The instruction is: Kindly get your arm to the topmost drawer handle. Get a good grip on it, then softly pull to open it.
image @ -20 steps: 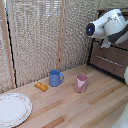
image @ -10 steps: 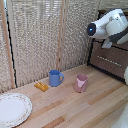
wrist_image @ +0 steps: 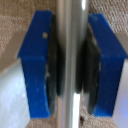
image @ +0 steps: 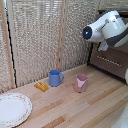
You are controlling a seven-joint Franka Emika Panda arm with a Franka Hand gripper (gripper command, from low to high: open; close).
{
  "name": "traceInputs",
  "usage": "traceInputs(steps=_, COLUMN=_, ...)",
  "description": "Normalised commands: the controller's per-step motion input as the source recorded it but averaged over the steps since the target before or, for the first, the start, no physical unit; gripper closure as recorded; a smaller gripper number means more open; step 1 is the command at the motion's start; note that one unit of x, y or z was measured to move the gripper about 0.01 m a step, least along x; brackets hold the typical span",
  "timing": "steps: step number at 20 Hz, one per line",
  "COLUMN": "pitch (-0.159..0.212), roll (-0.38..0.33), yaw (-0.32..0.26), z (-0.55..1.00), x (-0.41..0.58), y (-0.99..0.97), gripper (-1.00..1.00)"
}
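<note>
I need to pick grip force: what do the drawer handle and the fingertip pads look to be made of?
The drawer handle looks like brushed or satin metal: a silvery bar with a soft lengthwise sheen. The blue fingertips look like matte plastic or rubber, with no glare; which one is unclear. The gripper is shut on the bar.

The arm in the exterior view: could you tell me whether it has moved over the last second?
Yes. The arm has moved a little sideways beside the dark drawer unit, well above the pink cup.
</note>
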Motion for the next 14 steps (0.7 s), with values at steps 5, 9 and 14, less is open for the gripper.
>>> traceInputs(steps=5, pitch=0.046, roll=-0.025, yaw=-0.045, z=-0.01, x=0.199, y=0.92, gripper=1.00)
traceInputs(steps=9, pitch=0.004, roll=-0.031, yaw=-0.106, z=0.04, x=0.171, y=0.38, gripper=-1.00)
traceInputs(steps=14, pitch=-0.010, roll=0.042, yaw=-0.072, z=0.57, x=0.026, y=-0.14, gripper=-1.00)
